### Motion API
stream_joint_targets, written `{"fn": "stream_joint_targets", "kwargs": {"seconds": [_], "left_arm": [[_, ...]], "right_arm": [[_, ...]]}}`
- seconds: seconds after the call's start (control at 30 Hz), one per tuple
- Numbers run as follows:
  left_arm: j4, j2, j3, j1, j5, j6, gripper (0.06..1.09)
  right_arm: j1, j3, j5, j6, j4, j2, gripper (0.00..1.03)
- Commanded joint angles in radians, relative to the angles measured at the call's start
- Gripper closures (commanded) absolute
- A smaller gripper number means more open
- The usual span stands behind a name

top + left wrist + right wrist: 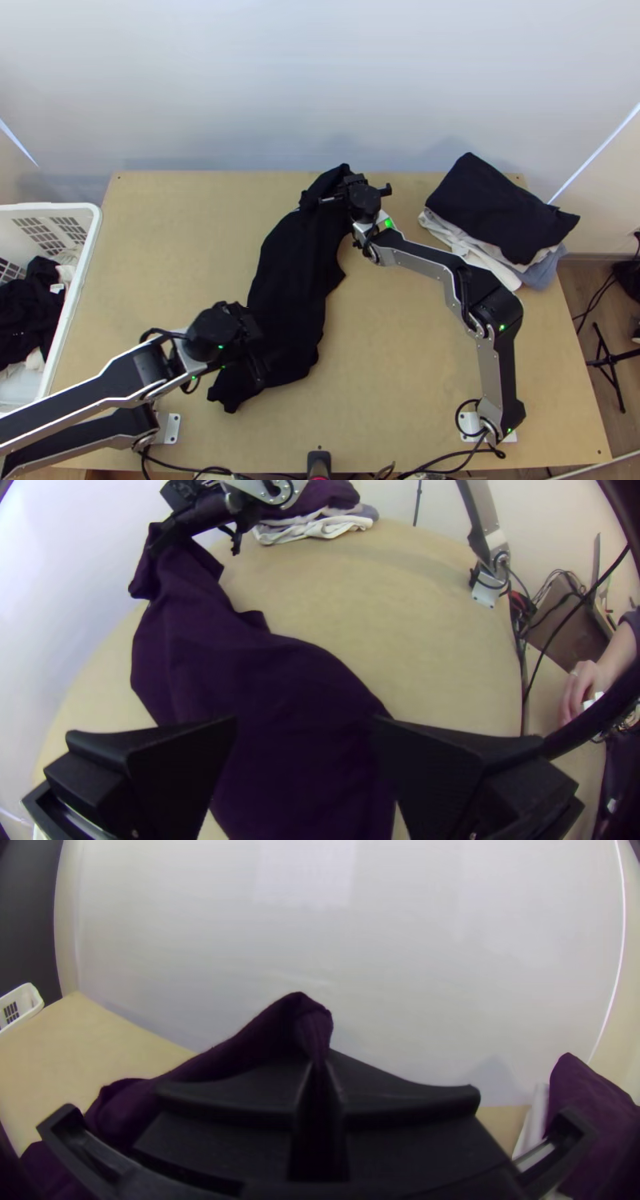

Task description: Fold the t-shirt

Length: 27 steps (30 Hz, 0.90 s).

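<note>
The black t-shirt [292,280] lies bunched lengthwise across the middle of the table, from the back edge toward the front left. At its far end my right gripper [340,192] is shut on a raised bit of cloth; in the right wrist view the fabric rises between the pads of the right gripper [320,1087]. My left gripper [258,348] is over the shirt's near part. In the left wrist view the left gripper [303,740] stands open, its fingers wide apart with the shirt [267,687] beneath and between them.
A stack of folded clothes [500,212], black on top, sits at the table's back right. The white basket [76,300] with dark and light clothes stands at the left edge. A person's hand [583,690] rests beyond the table's near side.
</note>
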Motion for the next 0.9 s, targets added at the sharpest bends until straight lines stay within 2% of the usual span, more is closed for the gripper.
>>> {"fn": "stream_joint_targets", "kwargs": {"seconds": [0.0, 0.37, 0.8, 0.87], "left_arm": [[0.057, 0.107, 0.029, -0.066, 0.041, -0.062, 0.11], [0.151, 0.311, 0.032, -0.126, 0.043, -0.082, 0.11], [0.189, 0.402, 0.032, -0.150, 0.041, -0.070, 0.11], [0.209, 0.414, 0.022, -0.150, 0.035, -0.070, 0.23]], "right_arm": [[-0.005, -0.010, 0.006, 0.000, 0.000, 0.003, 1.00], [-0.016, -0.006, 0.006, 0.000, 0.000, 0.012, 1.00], [-0.014, -0.003, 0.008, 0.000, 0.000, 0.037, 1.00], [-0.014, -0.003, 0.010, 0.000, 0.000, 0.035, 1.00]]}}
